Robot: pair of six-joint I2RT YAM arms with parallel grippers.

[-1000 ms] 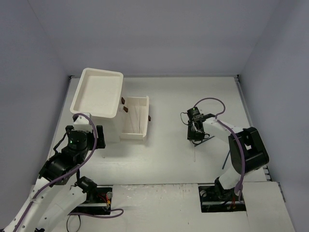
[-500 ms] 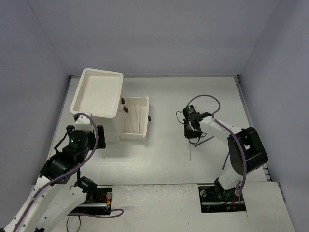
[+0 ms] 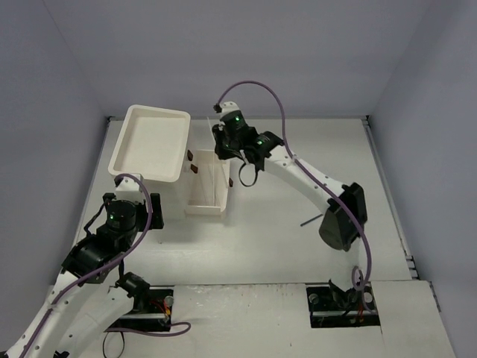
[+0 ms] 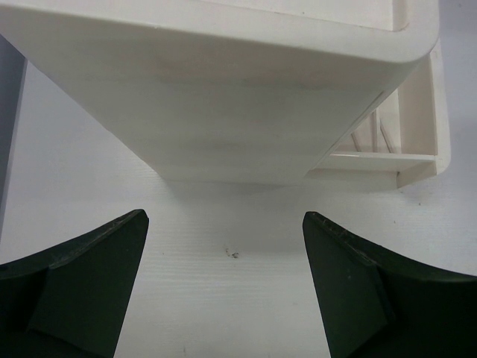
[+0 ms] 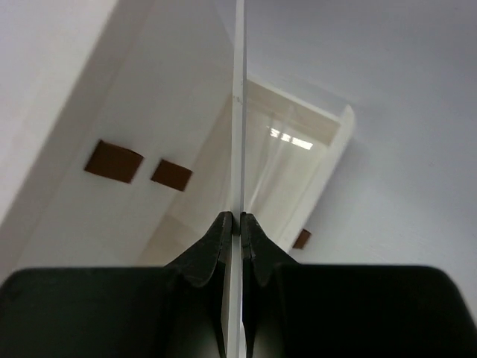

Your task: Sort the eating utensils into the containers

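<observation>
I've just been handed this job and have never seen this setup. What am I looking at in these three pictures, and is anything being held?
Two robot arms are bolted at the near edge of a white table. The wide picture looks down from above and behind them. The other two come from a camera on each wrist, so the dark shapes at the bottom are that arm's own fingers. On the table stands a white cabinet with one drawer pulled out, and a thin dark stick lies farther right. The right claw is shut on a pale chopstick, near the open drawer. The left claw is open, holds nothing, and faces the cabinet's side.
</observation>
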